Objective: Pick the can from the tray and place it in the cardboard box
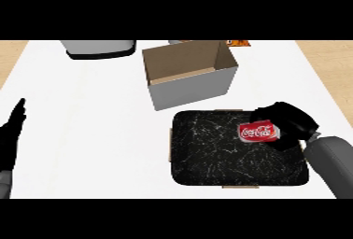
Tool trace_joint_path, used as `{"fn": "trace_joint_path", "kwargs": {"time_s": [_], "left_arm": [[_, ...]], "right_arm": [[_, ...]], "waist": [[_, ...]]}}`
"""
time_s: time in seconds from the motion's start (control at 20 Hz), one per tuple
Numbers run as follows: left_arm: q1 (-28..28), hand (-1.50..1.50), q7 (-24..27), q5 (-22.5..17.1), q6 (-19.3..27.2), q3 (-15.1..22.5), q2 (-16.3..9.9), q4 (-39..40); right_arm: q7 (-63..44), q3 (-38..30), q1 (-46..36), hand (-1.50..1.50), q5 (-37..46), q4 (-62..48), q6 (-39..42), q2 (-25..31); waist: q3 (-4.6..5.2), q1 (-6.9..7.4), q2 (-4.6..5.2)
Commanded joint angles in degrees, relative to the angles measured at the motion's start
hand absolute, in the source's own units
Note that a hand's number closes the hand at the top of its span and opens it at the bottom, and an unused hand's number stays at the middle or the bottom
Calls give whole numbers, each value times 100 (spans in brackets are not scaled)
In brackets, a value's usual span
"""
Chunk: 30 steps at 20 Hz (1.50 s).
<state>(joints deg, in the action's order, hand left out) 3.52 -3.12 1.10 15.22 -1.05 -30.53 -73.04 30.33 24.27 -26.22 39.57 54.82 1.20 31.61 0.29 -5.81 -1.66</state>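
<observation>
The right hand (pixel 289 122) curls round the red can (pixel 260 132) lying on the tray (pixel 221 158) – seemingly gripped, though fingers hide contact. Lift straight up before swinging – the cardboard box (pixel 187 74) sits ahead-left. The left hand (pixel 10 135) rests open.

left hand (pixel 10 135): matte black, slim tapering fingers, at 9 o'clock by the view's edge | left forearm: small grey patch at 8 o'clock | right hand (pixel 293 122): matte black, blocky segments, at 3 o'clock | right forearm (pixel 331 163): smooth grey, rounded cylinder, small pale joint at the wrist
</observation>
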Motion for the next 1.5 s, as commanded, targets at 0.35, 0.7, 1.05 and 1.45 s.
{"fn": "trace_joint_path", "kwargs": {"time_s": [0.35, 0.7, 1.05, 1.45], "left_arm": [[-371, 0, 110, -38, -3, -106, -57, -118], [-17, 0, -28, 48, -78, -11, -53, -200], [305, 0, -160, 208, -140, 178, 178, -210], [401, 0, 80, 302, -251, 6, 334, 40]], "right_arm": [[-4364, -1528, 405, 150, 279, 518, -2170, -151], [-6412, -611, 345, 150, 1684, 2830, -1940, -729], [-8046, -437, -633, 150, 1928, 3895, -637, -1697], [-7477, -1606, -2085, 150, 1553, 2031, -1215, -2177]], "waist": [[23, -2, -77], [-1, 266, 45], [-22, 551, 144], [-28, 648, 188]]}}
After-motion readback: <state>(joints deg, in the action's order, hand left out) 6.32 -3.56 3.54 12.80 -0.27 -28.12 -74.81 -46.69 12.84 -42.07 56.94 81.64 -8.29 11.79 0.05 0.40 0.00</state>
